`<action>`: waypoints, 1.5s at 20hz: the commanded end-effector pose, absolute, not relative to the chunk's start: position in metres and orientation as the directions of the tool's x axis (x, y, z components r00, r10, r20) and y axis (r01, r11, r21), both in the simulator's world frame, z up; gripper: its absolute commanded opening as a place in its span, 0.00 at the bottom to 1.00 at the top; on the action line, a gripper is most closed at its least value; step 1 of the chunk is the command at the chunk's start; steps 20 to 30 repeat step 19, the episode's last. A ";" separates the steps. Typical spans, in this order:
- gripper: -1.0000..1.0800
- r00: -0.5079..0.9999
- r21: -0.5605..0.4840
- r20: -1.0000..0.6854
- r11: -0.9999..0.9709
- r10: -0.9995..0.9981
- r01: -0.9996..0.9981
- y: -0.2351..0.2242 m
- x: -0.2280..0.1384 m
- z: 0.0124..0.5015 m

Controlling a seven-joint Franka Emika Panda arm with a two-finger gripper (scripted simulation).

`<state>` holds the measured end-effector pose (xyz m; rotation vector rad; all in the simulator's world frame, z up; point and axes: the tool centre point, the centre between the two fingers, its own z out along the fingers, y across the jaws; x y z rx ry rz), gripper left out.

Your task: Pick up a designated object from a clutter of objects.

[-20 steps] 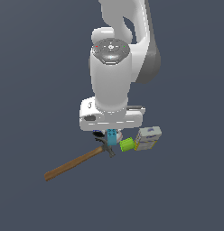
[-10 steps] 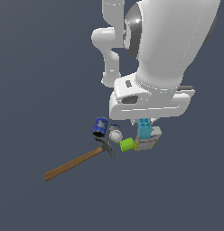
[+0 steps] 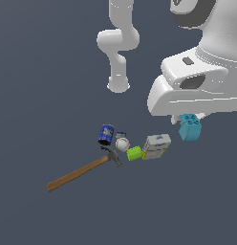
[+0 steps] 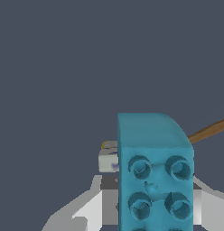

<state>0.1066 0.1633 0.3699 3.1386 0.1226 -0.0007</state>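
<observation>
The teal brick (image 3: 189, 127) hangs under the white hand of the arm, clear of the counter (image 3: 44, 95) and well apart from the rest of the clutter, off to the exterior view's right of it. The tool (image 4: 150, 198) is clenched on the brick: in the wrist view the brick fills the space between the pale fingers (image 4: 93, 210), its face of round recesses turned to the camera. The fingers are barely visible in the exterior view, hidden by the hand's body.

Left on the counter are the wooden-handled hammer (image 3: 82, 170), the blue can (image 3: 106, 134), the white baseball (image 3: 122, 143), the lime-green cylinder (image 3: 134, 153) and the white-and-yellow box (image 3: 156, 146), bunched close together with the hammer's head by the ball.

Judging by this, the pick itself is done and the step in hand is the lift or carry away from the pile. What comes next seems mainly to call for keeping the grip firm and moving smoothly, since the brick's smooth sides could slip; nothing stands near enough to snag it
</observation>
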 end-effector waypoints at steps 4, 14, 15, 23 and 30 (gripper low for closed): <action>0.00 0.997 0.000 0.000 -0.997 0.077 0.077 0.188 0.113 0.391; 0.00 0.997 0.000 0.000 -0.997 0.077 0.077 0.207 0.118 0.408; 0.00 0.997 0.000 0.000 -0.997 0.077 0.077 0.208 0.119 0.409; 0.00 0.997 0.000 0.000 -0.997 0.077 0.077 0.209 0.119 0.410; 0.00 0.997 0.000 0.000 -0.997 0.077 0.077 0.209 0.119 0.410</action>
